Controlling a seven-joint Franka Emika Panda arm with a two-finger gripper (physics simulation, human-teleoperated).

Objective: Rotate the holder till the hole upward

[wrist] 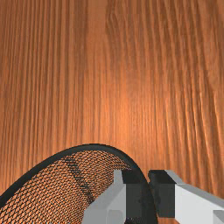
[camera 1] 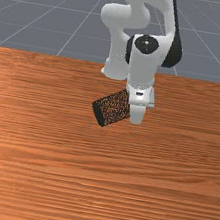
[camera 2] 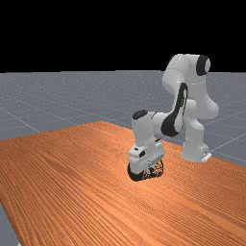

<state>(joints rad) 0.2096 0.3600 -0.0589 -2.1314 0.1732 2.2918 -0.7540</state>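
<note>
In the front view my gripper is at the right end of the black mesh holder, which lies tilted on its side with a solid dark band at its lower left. The far view has the gripper low over the holder, hiding part of it. Down past the hand, the wrist view shows the gripper closed around the thick black rim of the holder, one finger on the mesh's inner side and the other outside. The holder's far end is hidden there.
The wooden table stretches in front of the arm and to both sides of the holder. Its back edge runs beside the arm's base, at the far view's right.
</note>
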